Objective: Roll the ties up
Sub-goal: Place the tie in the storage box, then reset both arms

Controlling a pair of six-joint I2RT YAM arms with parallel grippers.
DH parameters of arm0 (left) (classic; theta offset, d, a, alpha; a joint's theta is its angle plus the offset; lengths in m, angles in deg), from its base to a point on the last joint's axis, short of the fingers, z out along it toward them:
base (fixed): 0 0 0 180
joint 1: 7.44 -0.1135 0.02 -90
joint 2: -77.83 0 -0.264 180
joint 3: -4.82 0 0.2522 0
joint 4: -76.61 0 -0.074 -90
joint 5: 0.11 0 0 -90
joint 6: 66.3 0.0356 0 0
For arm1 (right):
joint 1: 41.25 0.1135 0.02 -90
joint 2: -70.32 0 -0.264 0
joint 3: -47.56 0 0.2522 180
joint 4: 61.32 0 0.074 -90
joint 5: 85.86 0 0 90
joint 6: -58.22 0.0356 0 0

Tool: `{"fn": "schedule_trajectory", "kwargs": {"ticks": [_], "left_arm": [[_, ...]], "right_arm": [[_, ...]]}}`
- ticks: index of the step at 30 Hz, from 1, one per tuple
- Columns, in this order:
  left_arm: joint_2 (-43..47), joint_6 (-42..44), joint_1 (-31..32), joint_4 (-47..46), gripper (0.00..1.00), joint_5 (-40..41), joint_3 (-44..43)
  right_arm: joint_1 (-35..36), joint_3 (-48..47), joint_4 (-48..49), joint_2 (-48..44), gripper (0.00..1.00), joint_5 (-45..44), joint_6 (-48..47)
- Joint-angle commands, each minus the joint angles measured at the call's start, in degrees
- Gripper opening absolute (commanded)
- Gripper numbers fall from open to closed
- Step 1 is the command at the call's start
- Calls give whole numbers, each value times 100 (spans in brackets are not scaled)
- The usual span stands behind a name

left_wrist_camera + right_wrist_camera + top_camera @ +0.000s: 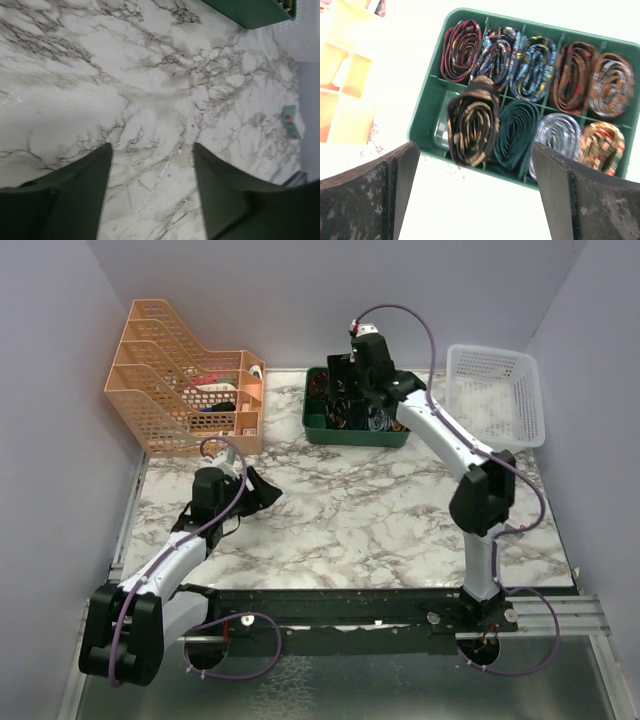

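A white marble-patterned table [350, 520] with grey veins fills the middle of the space. Plain pale lilac walls enclose it: a back wall [300, 290] behind it, a left wall [50, 420] and a right wall [605, 390] beside it. A metal rail [560, 612] runs along its near edge. The light is soft and even.

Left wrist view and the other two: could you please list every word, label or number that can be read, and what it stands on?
No text is readable in any view.
Small teal tag with red marks, on the marble table near its edge: too blurred to read.
Rolled ties in the green tray: woven patterns only, no lettering.
Contents of the orange rack: too small to tell.
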Motion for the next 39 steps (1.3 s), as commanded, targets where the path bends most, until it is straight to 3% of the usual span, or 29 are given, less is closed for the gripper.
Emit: {"fn": "schedule_trajectory", "kwargs": {"ticks": [1,4,9,13,16,25,39], "left_arm": [[582,302,-33,638,86,488,-310],[881,411,-33,1068,96,821,-563],[1172,473,-33,1945,99,1365,-1100],[1131,885,-33,2506,99,1346,-1608],[1081,1081,-33,2943,99,1755,-2071],[1222,1852,-33,3315,99,2669,-2838],[1969,2468,-33,3468,99,2917,-2789]], "right_arm": [[-6,1628,968,-1637,100,-228,-156],[-18,2926,1529,-2726,100,-631,-146],[-80,4592,1615,-4191,100,-1143,-11],[-144,5605,1736,-5113,100,-1473,22],[-376,5572,1230,-5275,100,-1628,152],[-2035,5526,405,-5709,100,214,545],[-2094,6013,935,-6178,100,1586,-51]]}}
